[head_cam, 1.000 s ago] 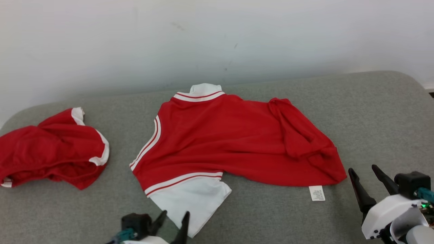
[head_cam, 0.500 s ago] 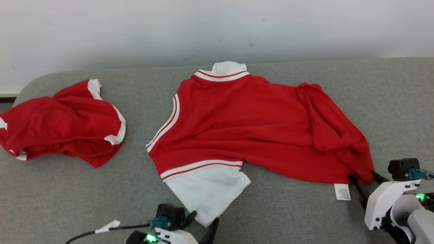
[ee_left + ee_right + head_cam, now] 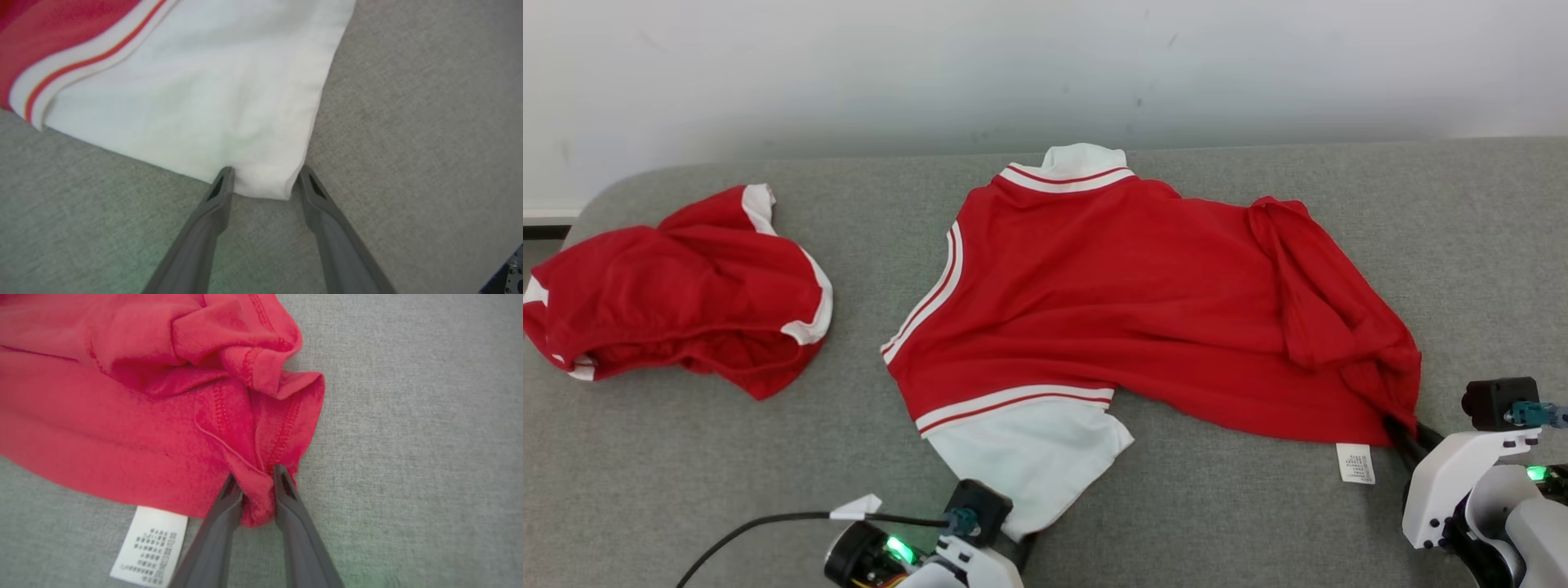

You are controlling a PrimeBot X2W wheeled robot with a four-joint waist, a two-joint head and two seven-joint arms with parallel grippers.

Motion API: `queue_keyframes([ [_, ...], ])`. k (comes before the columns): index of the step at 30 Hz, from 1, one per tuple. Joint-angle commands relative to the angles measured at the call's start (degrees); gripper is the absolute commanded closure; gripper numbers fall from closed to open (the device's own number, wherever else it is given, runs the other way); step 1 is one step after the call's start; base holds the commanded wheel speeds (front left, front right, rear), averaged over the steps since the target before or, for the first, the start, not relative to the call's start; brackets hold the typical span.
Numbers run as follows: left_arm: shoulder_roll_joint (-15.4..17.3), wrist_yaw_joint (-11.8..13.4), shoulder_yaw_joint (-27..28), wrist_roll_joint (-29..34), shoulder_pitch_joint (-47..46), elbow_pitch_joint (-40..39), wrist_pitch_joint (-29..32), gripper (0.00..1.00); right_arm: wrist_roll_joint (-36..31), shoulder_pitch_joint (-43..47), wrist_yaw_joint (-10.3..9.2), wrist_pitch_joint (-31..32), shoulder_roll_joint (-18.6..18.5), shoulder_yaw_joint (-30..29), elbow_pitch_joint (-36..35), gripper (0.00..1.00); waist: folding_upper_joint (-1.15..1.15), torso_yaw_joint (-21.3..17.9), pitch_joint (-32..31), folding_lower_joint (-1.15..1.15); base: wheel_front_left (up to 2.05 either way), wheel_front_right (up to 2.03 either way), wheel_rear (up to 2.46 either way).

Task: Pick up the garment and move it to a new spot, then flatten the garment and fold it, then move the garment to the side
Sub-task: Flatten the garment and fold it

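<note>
Two grippers have just reached the garment (image 3: 1111, 302), spread on the grey cushion (image 3: 1258, 523). My left gripper (image 3: 265, 179) straddles its white sleeve (image 3: 204, 81) corner, fingers (image 3: 220, 192) still apart, gripping nothing yet. My right gripper (image 3: 255, 477) has pinched down on the bunched red hem beside the care label (image 3: 149, 547), so lifting looks close. How many layers it caught is hidden.

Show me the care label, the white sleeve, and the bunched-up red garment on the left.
care label (image 3: 149, 546), right wrist view, middle of the tag.
white sleeve (image 3: 204, 94), left wrist view, middle of the white cloth.
bunched-up red garment (image 3: 678, 278), head view, its red middle.
</note>
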Motion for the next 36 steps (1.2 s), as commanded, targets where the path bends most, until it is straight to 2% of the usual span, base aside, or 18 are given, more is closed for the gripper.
queue_keyframes([
  [1,1.38,0.25,-1.03,0.93,1.52,3.76,2.64,1.0,1.0,1.1,-0.1,-0.13,0.6,1.66,1.36,1.0,0.0,-0.27,-0.46,0.0,0.0,0.0,0.0],
  [11,1.52,1.28,0.89,-1.93,2.73,-0.3,-1.42,1.0,6.57,1.54,-0.1,-5.65,-0.81,4.22,0.57,1.0,0.0,-0.6,-4.17,0.0,0.0,0.0,0.0],
  [20,4.12,2.88,6.49,-5.49,2.69,-8.61,-4.36,1.0,17.11,4.27,-0.1,-4.71,-2.56,3.49,-8.84,1.0,0.0,-1.18,-7.25,0.0,0.0,0.0,0.0],
  [23,7.49,2.22,9.04,-5.09,-1.77,-11.9,-3.49,1.0,22.67,2.35,-0.1,-2.11,-3.86,1.75,-14.95,1.0,0.0,-1.87,-6.48,0.0,0.0,0.0,0.0],
  [27,10.11,0.88,10.92,-4.78,-9.65,-13.12,-1.9,1.0,26.96,-2.13,-0.1,0.58,-4.71,-0.97,-19.0,1.0,0.0,-2.38,-3.37,0.0,0.0,0.0,0.0],
  [33,10.65,-1.62,13.64,-8.84,-25.74,-7.43,-0.8,1.0,34.81,-12.79,-0.1,6.22,-2.42,-6.78,-18.39,1.0,0.0,-2.87,3.0,0.0,0.0,0.0,0.0],
  [36,11.99,-2.28,13.49,-8.58,-31.45,-3.31,0.11,1.0,36.33,-17.41,-0.1,8.02,-1.41,-7.93,-17.55,1.0,0.0,-3.24,5.26,0.0,0.0,0.0,0.0],
])
